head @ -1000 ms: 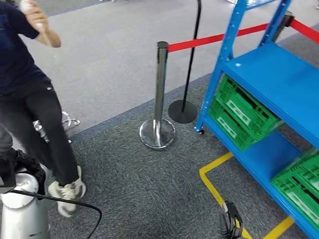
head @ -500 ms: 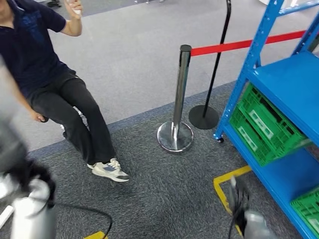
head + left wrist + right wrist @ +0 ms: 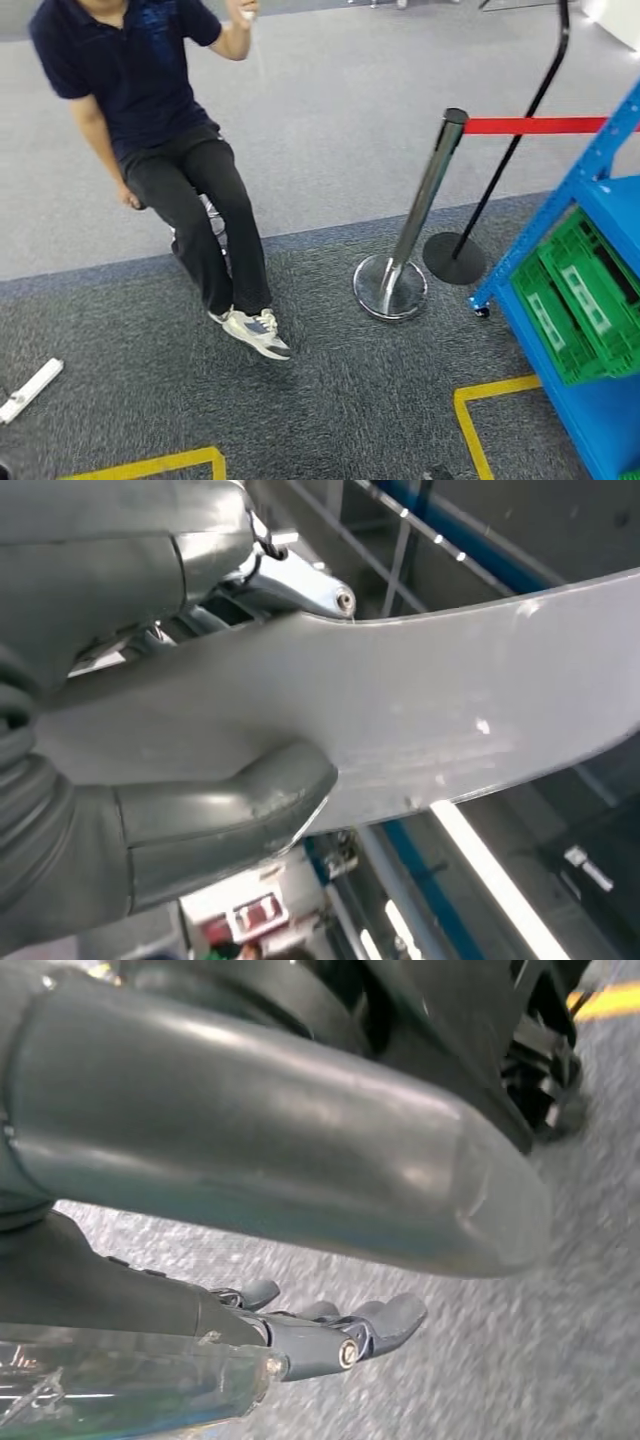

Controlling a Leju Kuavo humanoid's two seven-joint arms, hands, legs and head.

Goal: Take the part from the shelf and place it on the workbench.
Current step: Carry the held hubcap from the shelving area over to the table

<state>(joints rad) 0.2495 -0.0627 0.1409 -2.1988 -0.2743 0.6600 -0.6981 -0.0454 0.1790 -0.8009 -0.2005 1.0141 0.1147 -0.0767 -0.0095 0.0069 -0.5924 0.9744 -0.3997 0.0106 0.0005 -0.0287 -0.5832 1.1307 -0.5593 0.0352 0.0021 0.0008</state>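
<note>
In the left wrist view my left hand (image 3: 151,840) grips the part (image 3: 453,700), a long, flat, curved silvery strip, with the thumb on one face and the fingers (image 3: 294,580) on the other. The right wrist view looks at grey carpet past my right hand (image 3: 264,1140). Its thumb and its straight fingers (image 3: 362,1330) are apart with nothing between them. A glossy surface lies beside those fingers; I cannot tell what it is. The blue shelf (image 3: 604,170) stands at the right edge of the head view, with green crates (image 3: 581,300) on its lower level.
A person (image 3: 151,100) sits at upper left, one shoe (image 3: 256,333) out on the dark carpet. A chrome stanchion (image 3: 423,210) with a red belt (image 3: 528,125) and a black stand base (image 3: 453,258) are left of the shelf. Yellow floor tape (image 3: 483,400) and a white object (image 3: 30,390) lie near.
The camera has swung left: the shelf, the stanchion and the person have all shifted right in the picture. My arms have dropped out of the head view's lower edge.
</note>
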